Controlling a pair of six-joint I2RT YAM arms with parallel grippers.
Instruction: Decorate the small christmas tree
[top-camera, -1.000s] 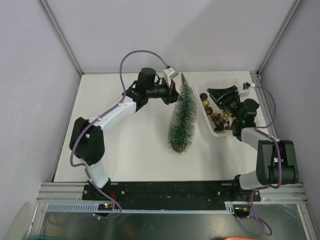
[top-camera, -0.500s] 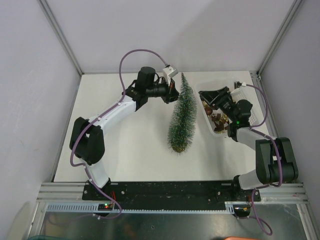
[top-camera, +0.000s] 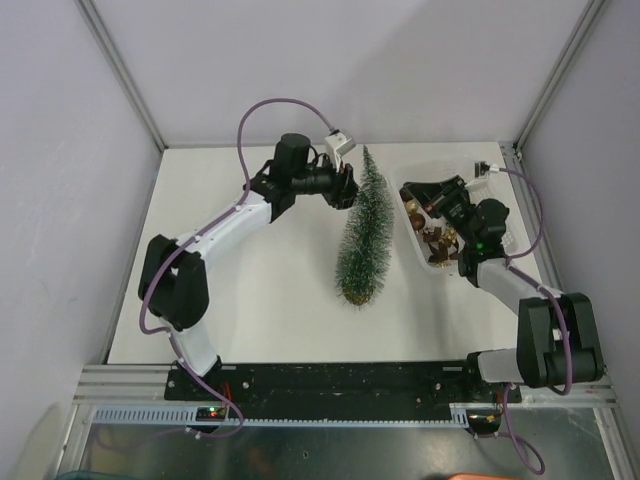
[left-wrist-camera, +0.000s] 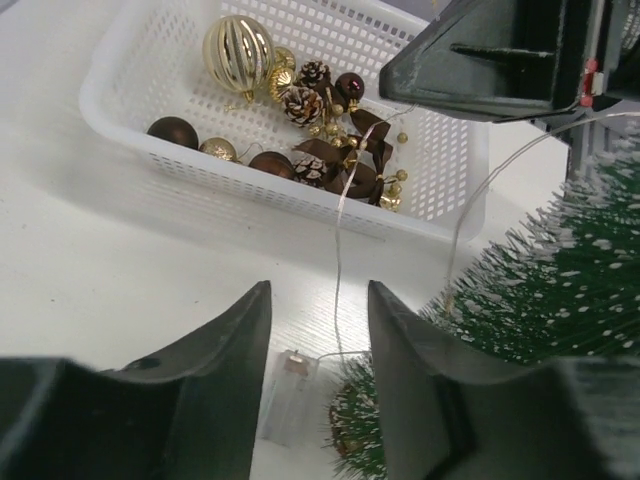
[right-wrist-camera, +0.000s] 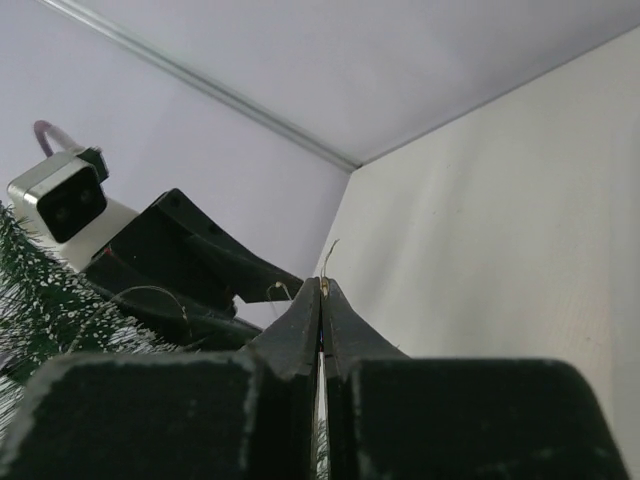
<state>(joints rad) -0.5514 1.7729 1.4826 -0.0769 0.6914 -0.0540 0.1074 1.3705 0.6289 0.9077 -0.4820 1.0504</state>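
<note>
In the top view, the tree (top-camera: 362, 235) stands on its base in the middle of the white bench (top-camera: 250, 290), its tip towards the top of the frame. The left hand (top-camera: 347, 187) is just left of the upper part of the tree. It is released: the left wrist view shows its two dark fingers (left-wrist-camera: 225, 350) apart with nothing between them. The right hand (top-camera: 408, 190) is just right of the tree top, over the upper left corner of the white basket (top-camera: 428, 262) that sits right of the tree.

In the right wrist view, the right hand's fingers are pressed together, clenched on a thin wire (right-wrist-camera: 328, 255) whose end sticks up from between the tips.

In the left wrist view, the wire hangs down from the right hand at the upper right of the frame. One strand drops to a small clear battery box (left-wrist-camera: 288, 395) lying on the bench at the lower middle. Another curves into the tree's frosted bristles at the right. The basket holds gold and brown baubles (left-wrist-camera: 238, 50), pine cones and brown ribbon.
</note>
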